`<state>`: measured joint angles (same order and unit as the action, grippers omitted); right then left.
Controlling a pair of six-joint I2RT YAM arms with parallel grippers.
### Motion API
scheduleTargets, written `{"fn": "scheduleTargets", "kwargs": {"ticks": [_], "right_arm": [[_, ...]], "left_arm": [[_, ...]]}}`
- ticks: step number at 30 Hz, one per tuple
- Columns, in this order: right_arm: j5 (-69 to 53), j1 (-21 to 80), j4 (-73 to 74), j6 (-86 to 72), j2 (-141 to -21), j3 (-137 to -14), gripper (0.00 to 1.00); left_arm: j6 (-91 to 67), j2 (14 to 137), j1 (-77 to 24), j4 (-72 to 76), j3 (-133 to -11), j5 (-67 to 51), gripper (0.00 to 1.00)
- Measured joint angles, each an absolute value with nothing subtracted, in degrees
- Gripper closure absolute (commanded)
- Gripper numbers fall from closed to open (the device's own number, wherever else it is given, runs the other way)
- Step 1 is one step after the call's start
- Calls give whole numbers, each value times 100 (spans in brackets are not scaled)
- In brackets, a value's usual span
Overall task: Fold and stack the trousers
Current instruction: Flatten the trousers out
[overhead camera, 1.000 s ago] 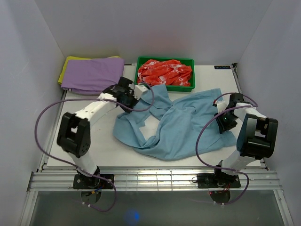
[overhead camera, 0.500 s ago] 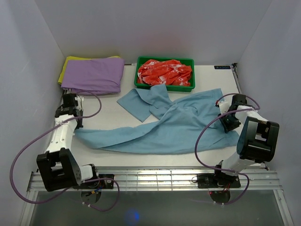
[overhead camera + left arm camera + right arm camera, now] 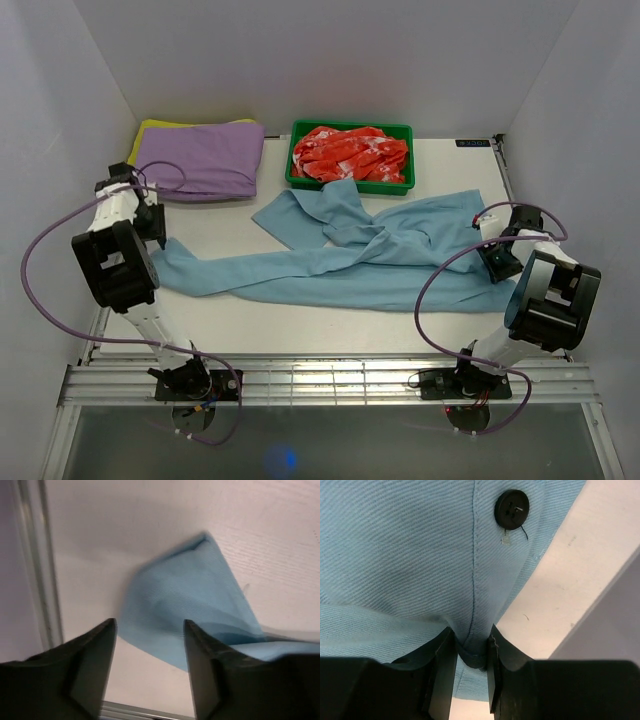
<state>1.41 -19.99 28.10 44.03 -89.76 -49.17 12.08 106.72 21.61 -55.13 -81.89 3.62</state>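
The light blue trousers [image 3: 350,262] lie stretched across the table from left to right, with one leg bunched toward the green tray. My left gripper [image 3: 150,222] hovers at the far left, just above the leg's end [image 3: 185,605]; its jaws stand open with nothing between them. At the right edge my right gripper [image 3: 497,262] is shut on a pinched fold of the waistband [image 3: 471,650], just below a black button [image 3: 511,509].
A green tray [image 3: 352,183] holding red-and-white patterned cloth [image 3: 350,152] stands at the back centre. A folded purple garment [image 3: 200,158] on yellow cloth lies at the back left. A metal rail [image 3: 42,570] borders the table's left edge.
The left gripper dragged the leg out to the far left, then let go. The trousers now lie stretched out. The right gripper moved slightly right, still gripping.
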Motion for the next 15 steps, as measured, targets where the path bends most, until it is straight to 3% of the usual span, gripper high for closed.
{"fn": "scheduleTargets", "kwargs": {"ticks": [2, 8, 12, 13, 14, 15], "right_arm": [[250, -2084, 2762, 4469, -8958, -4908, 67], [285, -2222, 2987, 4589, -8908, -4939, 59], [64, -2252, 3533, 4665, -8892, -5111, 43], [3, -2255, 3688, 4683, -8892, -5196, 26], [-45, -2255, 3839, 4665, -8892, -5299, 19], [-91, -2255, 3962, 4698, -8892, -5413, 5]], "left_arm": [[1317, 10833, 2202, -5430, -8683, 244, 2], [2333, 9338, 2300, -5262, -7924, -320, 2], [3607, 7677, 2307, -5253, -6683, -762, 7], [3964, 7295, 2307, -5275, -6355, -884, 7], [4357, 6967, 2305, -5249, -6025, -996, 7], [4744, 6692, 2303, -5199, -5701, -1109, 7]]}}
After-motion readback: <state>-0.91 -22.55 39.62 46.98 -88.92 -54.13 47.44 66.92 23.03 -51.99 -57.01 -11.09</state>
